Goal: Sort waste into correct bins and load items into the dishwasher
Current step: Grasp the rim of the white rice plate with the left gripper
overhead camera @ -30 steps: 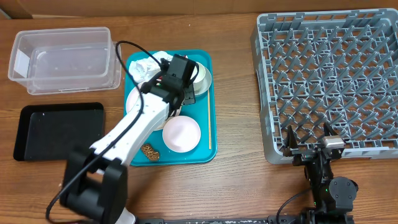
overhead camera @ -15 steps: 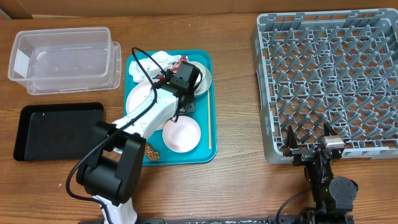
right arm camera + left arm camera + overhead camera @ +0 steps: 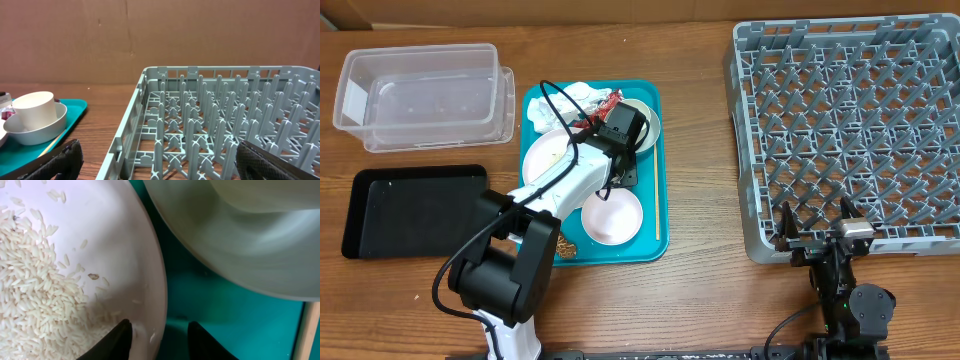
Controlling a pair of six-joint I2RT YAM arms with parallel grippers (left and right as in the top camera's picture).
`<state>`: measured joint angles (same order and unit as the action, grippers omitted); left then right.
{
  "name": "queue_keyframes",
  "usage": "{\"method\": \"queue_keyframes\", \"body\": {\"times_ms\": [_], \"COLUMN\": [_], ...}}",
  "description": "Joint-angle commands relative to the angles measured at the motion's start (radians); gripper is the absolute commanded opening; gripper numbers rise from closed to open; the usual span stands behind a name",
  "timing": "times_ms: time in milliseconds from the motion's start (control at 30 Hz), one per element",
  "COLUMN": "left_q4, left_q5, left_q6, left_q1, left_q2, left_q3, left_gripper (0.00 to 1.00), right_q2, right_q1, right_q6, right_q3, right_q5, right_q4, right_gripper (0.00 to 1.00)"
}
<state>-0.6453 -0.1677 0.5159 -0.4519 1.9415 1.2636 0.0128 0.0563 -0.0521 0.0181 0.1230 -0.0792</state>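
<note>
Where the smooth white plate (image 3: 75, 255) curves to its thin rim, loose rice grains (image 3: 30, 280) cling to it. It lies on the glossy teal tray (image 3: 200, 310), beside a pale round bowl (image 3: 250, 240). The left jaws stand narrowly spread astride that rim, not closed on it. Only the overhead and right wrist views show the wooden table (image 3: 700, 300) under the tray. The right jaws gape wide and empty by the grey lattice rack (image 3: 225, 125).

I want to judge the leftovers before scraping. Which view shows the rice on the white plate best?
The left wrist view: single rice grains show on the plate. Overhead, the left arm covers part of the plate and the rice is too small to make out. The right wrist view shows no rice.
</note>
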Motion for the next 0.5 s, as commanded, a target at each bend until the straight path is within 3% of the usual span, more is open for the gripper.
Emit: {"method": "queue_keyframes", "body": {"times_ms": [0, 67, 233, 467], "left_q4": [-0.009, -0.014, -0.020, -0.021], "left_q5": [0.000, 0.000, 0.000, 0.000], "left_q6": [-0.016, -0.016, -0.015, -0.015], "left_q1": [-0.006, -0.006, -0.007, -0.007], "left_q2": [0.013, 0.013, 0.013, 0.013], "left_q3": [0.013, 0.013, 0.013, 0.015], "left_gripper": [0.32, 0.25, 0.20, 0.04], "right_q2": [-0.010, -0.010, -0.010, -0.010], "right_q1": [-0.005, -0.005, -0.005, -0.005], "right_q6": [0.003, 0.003, 0.003, 0.003], "right_q3": [-0.010, -0.010, -0.010, -0.010], "right_q5": [-0.002, -0.002, -0.002, -0.002], "right_q4": [0.005, 0.005, 0.005, 0.005], "right_gripper": [1.00, 1.00, 1.00, 1.00]}}
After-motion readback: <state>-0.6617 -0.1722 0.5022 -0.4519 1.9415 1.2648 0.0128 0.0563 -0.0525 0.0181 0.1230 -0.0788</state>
